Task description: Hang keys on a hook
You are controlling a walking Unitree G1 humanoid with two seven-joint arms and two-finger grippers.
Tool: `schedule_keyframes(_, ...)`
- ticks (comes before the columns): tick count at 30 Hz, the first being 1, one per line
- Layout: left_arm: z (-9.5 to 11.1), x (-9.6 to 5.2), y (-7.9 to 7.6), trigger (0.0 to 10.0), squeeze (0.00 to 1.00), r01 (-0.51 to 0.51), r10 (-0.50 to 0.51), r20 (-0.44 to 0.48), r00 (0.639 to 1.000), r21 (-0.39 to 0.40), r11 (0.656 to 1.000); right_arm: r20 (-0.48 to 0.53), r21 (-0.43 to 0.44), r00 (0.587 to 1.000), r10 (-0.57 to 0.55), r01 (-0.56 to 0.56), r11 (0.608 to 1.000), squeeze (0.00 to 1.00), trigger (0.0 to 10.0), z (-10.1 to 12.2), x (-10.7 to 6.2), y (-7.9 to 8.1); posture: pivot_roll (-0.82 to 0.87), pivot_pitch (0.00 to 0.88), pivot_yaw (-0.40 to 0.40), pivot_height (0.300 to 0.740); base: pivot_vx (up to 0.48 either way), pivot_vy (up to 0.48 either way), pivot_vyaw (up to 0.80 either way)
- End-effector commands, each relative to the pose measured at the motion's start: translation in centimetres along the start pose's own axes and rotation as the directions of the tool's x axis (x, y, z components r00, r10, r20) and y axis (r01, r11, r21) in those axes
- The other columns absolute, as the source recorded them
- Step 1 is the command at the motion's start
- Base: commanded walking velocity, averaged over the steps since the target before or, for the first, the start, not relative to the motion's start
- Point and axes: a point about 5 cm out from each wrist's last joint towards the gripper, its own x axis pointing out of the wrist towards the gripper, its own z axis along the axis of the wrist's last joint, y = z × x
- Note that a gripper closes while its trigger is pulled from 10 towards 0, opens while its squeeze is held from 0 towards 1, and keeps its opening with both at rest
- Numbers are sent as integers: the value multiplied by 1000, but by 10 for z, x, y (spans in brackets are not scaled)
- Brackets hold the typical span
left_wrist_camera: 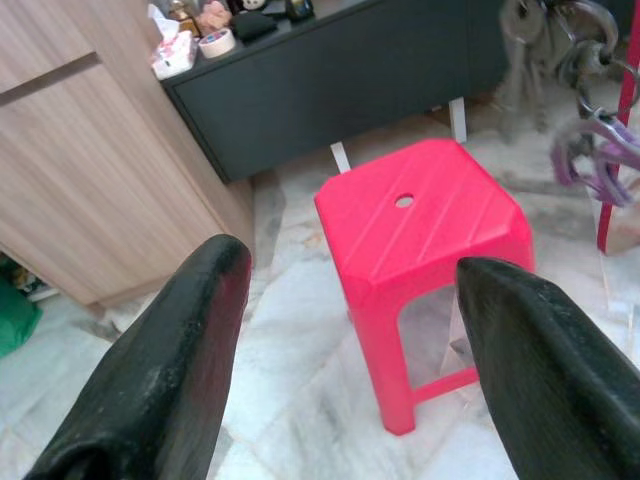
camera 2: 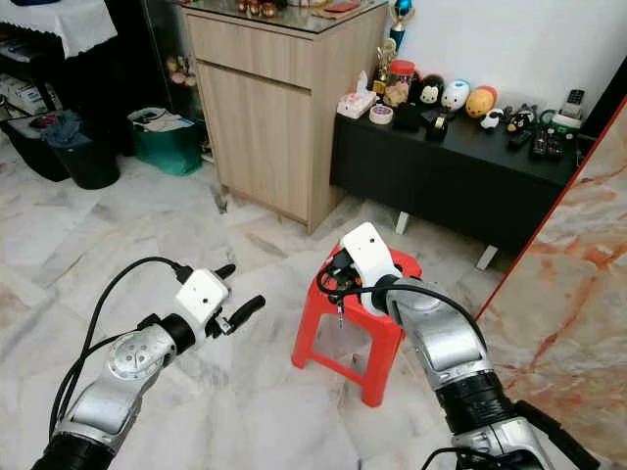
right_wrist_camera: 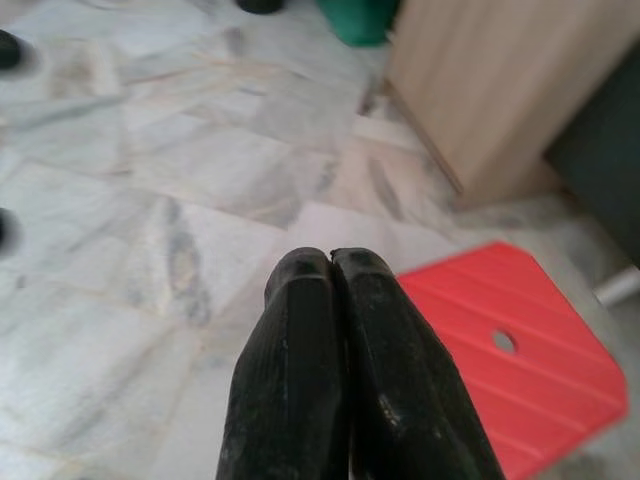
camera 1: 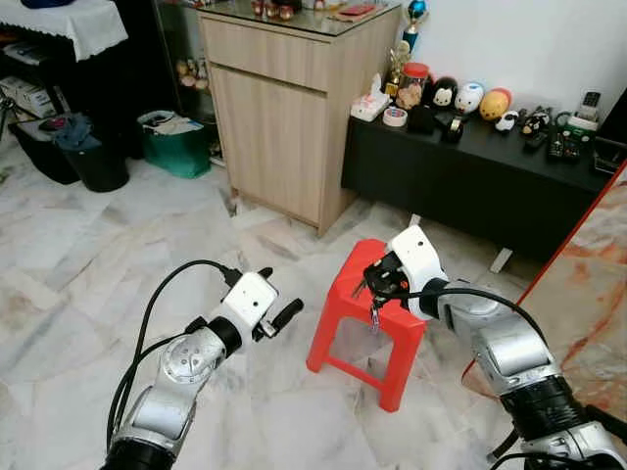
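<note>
Keys blurred, cut off

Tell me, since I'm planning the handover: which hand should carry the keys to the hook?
The right hand. It is already shut on the keys above the red stool, while the left hand is open and holds nothing.

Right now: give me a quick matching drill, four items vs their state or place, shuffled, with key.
Items:
1. left tool
2. right tool
3. stool
4. cabinet

States/places:
A. red, on the marble floor between the arms
B. open, holding nothing
C. wooden, beside the black bench
D. shut, keys hanging from it

Pairs: 1-B, 2-D, 3-A, 4-C
</note>
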Motion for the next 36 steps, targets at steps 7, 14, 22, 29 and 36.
schedule_keyframes(7, 12, 10, -3, 10000, 686, 20, -24, 46, 999, 87, 996, 29, -76, 992, 127, -124, 989, 0, 10000, 14, -6, 18, 62, 0, -93, 740, 0, 0, 0)
schedule_keyframes(14, 15, 14, -6, 10000, 1000, 26, -31, 60, 998, 90, 996, 23, -118, 981, 194, -190, 975, 0, 10000, 14, -10, 30, 59, 0, -92, 740, 0, 0, 0)
schedule_keyframes(22, 14, 15, -10, 10000, 0, 61, -66, 58, 996, 72, 996, 33, -134, 979, 201, -194, 972, 0, 10000, 20, -11, 30, 59, 0, -98, 740, 0, 0, 0)
schedule_keyframes(29, 11, 10, -15, 10000, 0, 125, -128, 44, 991, 55, 991, 35, -141, 979, 202, -195, 971, 0, 10000, 21, -11, 30, 64, 0, -98, 740, 0, 0, 0)
schedule_keyframes(36, 11, 10, -17, 10000, 0, 166, -168, 40, 985, 43, 985, 63, -157, 972, 228, -216, 964, 0, 10000, 30, -9, 34, 65, 0, -98, 740, 0, 0, 0)
